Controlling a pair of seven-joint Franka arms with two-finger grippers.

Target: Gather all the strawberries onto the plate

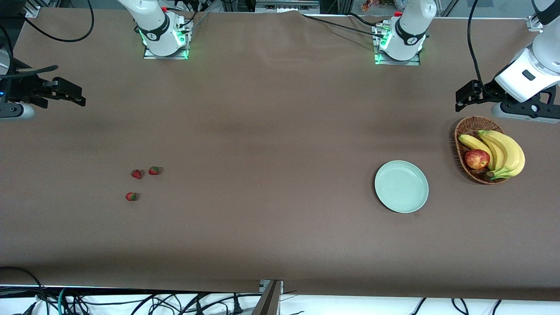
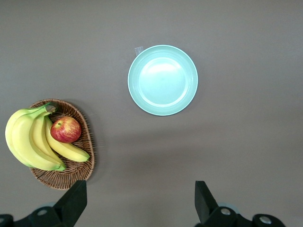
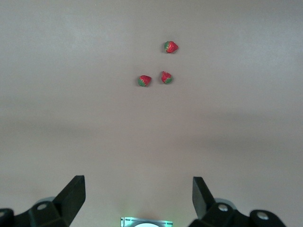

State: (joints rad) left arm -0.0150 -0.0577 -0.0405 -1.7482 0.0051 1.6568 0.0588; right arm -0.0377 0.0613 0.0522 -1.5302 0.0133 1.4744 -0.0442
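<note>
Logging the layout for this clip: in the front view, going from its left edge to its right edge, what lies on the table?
Right gripper → three strawberries → plate → basket of bananas and an apple, with the left gripper above the basket's edge.

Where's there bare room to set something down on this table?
The wide middle stretch between the strawberries and the plate is bare. It's crowded only where the basket sits beside the plate, under the left gripper.

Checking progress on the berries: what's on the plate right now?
Nothing: the plate is bare in both views. All three strawberries lie on the table toward the right arm's end.
</note>
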